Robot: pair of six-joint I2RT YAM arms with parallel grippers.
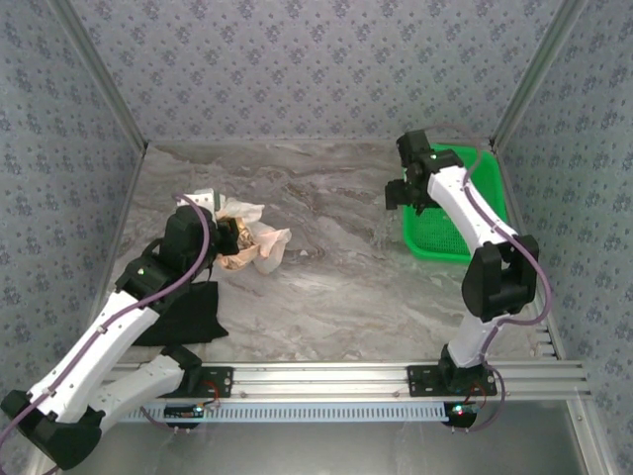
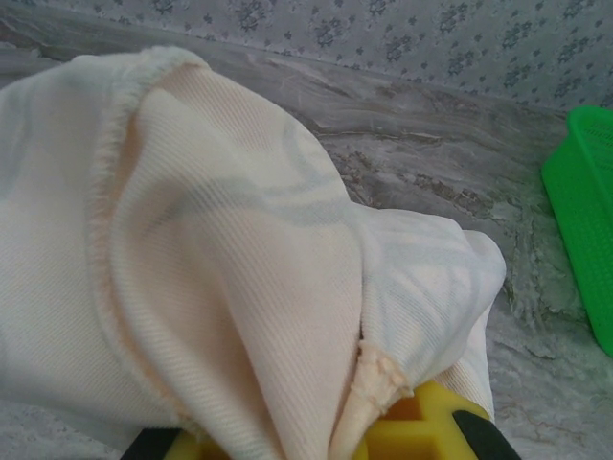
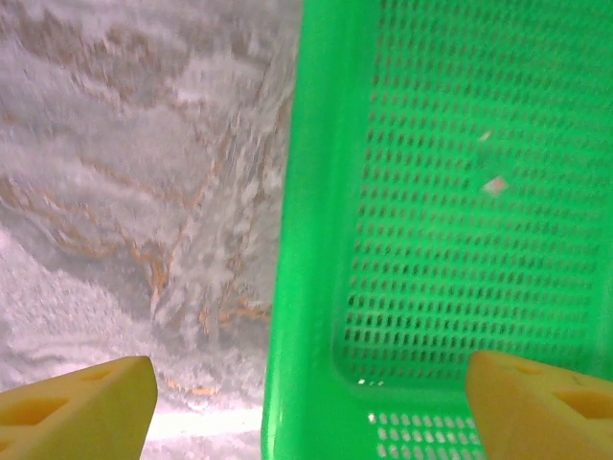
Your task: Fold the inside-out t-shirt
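- Step in hand: opening out the cloth. The t-shirt (image 1: 259, 239) hangs bunched from the left hand above the left part of the worktop (image 1: 336, 287), just beyond a black garment (image 1: 186, 315) as seen from the arm bases. No fold is made yet.
- Left hand (image 2: 316, 439): clamped on a bunched seam of the t-shirt. The pale reverse of the cloth drapes over and ahead of the fingers.
- Right hand (image 3: 306, 407): fingers spread wide and holding nothing. It hovers over the left rim of a green basket (image 3: 306, 192), well apart from the t-shirt.
- Progress, as judged: early. The cloth must be spread flat before any fold can be laid.
- Next move calls for the right hand to cross to the t-shirt and take a second edge opposite the left hand's grip. Both hands can then draw the cloth taut and lower it flat.
- Caution: the bunched cloth hides hems and sleeves. Choose the second grip on a single layer, clear of the black garment.
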